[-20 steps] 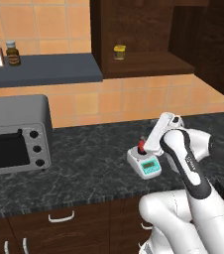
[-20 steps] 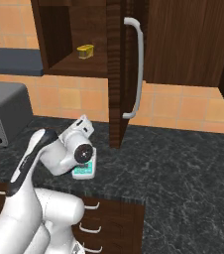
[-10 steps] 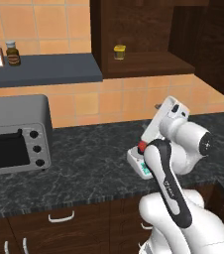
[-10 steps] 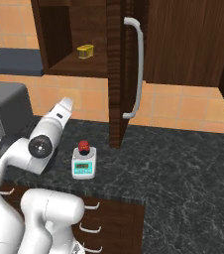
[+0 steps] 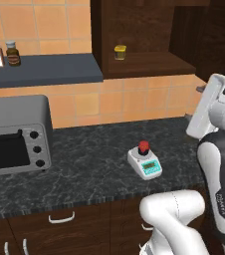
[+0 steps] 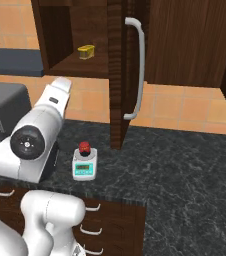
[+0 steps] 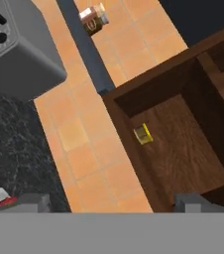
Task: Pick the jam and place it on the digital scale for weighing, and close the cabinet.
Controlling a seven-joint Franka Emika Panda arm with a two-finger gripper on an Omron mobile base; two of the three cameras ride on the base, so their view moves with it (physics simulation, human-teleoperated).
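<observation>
From the left base view: the jam [image 5: 143, 147] is already sitting upright on the digital scale [image 5: 145, 163], roughly centred on the plate, out on the dark counter [image 5: 84, 169] to the right of the toaster oven [image 5: 15, 134]; so part 1 looks done to me. The arm is up at the right edge near the cabinet [image 5: 139, 35], where a small yellow jar [image 5: 120, 52] sits on the shelf.

From the right base view: same story, jam [image 6: 84, 147] on the scale [image 6: 84, 165]; the cabinet door [image 6: 119, 75] stands swung out edge-on with its long silver handle [image 6: 136, 70] facing right, clearly open. The forearm is raised to the left of the door, well apart from it.

Hand view: the camera looks into the open cabinet [image 7: 183, 129] at the yellow jar [image 7: 143, 134]; the 2 fingertips [image 7: 34, 201] just peek up at the bottom, spread wide with nothing between them, so the gripper [image 7: 114, 203] is empty and apart.

What's left is the door, I'd say. To do it well: get behind the free edge or outer face, push in a smooth arc round the hinge, stay clear of the scale below so the jar isn't knocked; no need to grab the handle.
</observation>
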